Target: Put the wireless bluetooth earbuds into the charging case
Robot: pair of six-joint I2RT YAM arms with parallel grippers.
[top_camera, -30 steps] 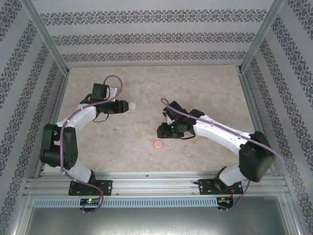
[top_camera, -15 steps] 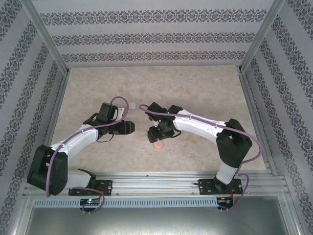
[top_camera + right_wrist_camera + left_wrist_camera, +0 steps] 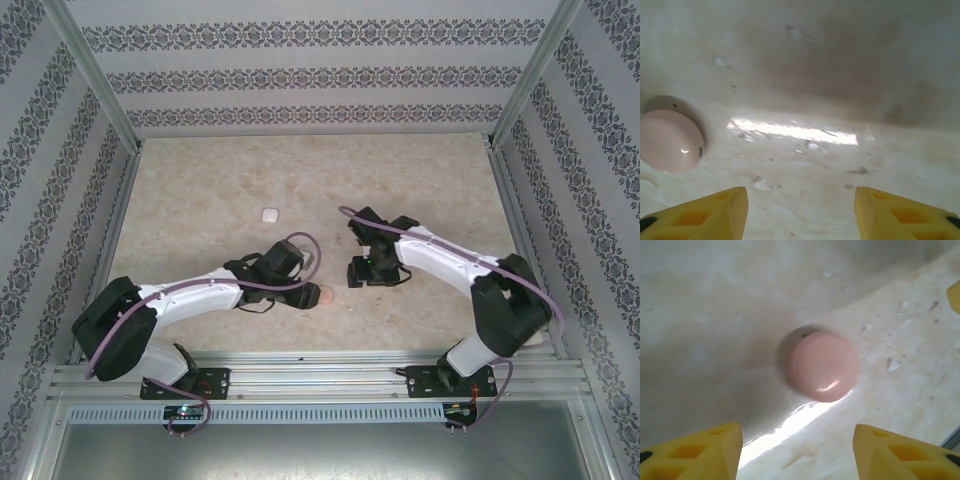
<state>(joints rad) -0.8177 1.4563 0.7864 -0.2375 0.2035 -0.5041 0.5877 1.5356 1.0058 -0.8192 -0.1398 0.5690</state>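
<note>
The charging case is a round pink disc lying shut on the marbled table, near the front centre. My left gripper sits just to its left, open and holding nothing. In the left wrist view the case lies a little ahead of the gripper, between the lines of the yellow fingers. My right gripper is open and empty, a short way right of and behind the case. In the right wrist view the case lies off to the left of the gripper. A small white piece lies alone farther back; I cannot tell whether it is an earbud.
Patterned walls with metal posts close in the table on three sides. The two arm bases are bolted to a rail at the near edge. A yellow fingertip of the right gripper shows at the right edge of the left wrist view.
My left arm swung from the white piece at the back left down to the pink case. My right gripper passed over the case, then drew back to the right. Both jaws opened a little wider.
</note>
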